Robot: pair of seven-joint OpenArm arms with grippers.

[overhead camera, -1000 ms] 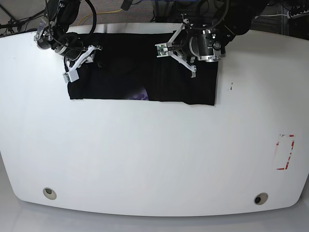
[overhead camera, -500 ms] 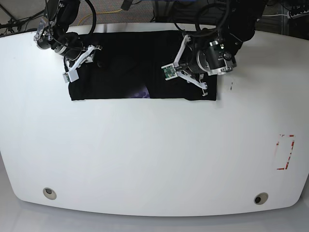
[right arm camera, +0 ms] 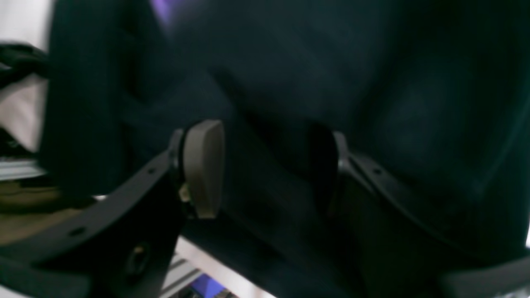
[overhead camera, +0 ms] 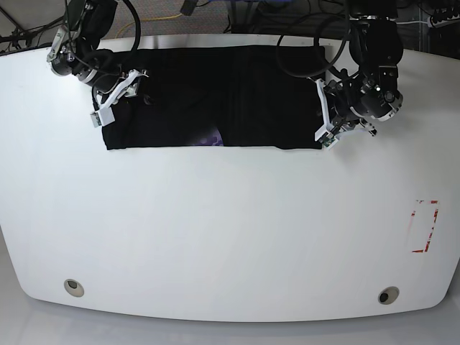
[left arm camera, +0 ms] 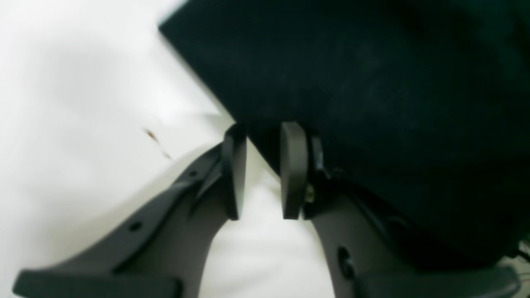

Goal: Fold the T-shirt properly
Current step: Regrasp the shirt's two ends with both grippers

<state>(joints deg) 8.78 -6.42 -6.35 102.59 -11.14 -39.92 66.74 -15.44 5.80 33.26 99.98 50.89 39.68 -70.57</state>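
Observation:
The black T-shirt (overhead camera: 215,93) lies flat as a wide rectangle at the back of the white table (overhead camera: 230,230). A bit of purple print (overhead camera: 208,138) shows at its front edge. My left gripper (overhead camera: 325,133) is well above the table at the shirt's right edge near the front corner. In the left wrist view, the left gripper (left arm camera: 263,128) has its jaws a little apart, one finger (left arm camera: 294,165) over the T-shirt (left arm camera: 372,103) and the other over bare table. My right gripper (overhead camera: 118,93) hangs over the shirt's left end. The right wrist view shows this gripper (right arm camera: 265,132) partly open above the T-shirt (right arm camera: 372,82).
A red-marked rectangle (overhead camera: 424,226) sits on the table at the right. Two round holes (overhead camera: 73,287) (overhead camera: 388,295) lie near the front edge. A small brown mark (left arm camera: 155,140) is on the table beside the left fingers. Cables hang behind the table.
My left arm has swung from over the shirt's middle right out to its right edge and down toward the front corner. The right arm has hardly moved.

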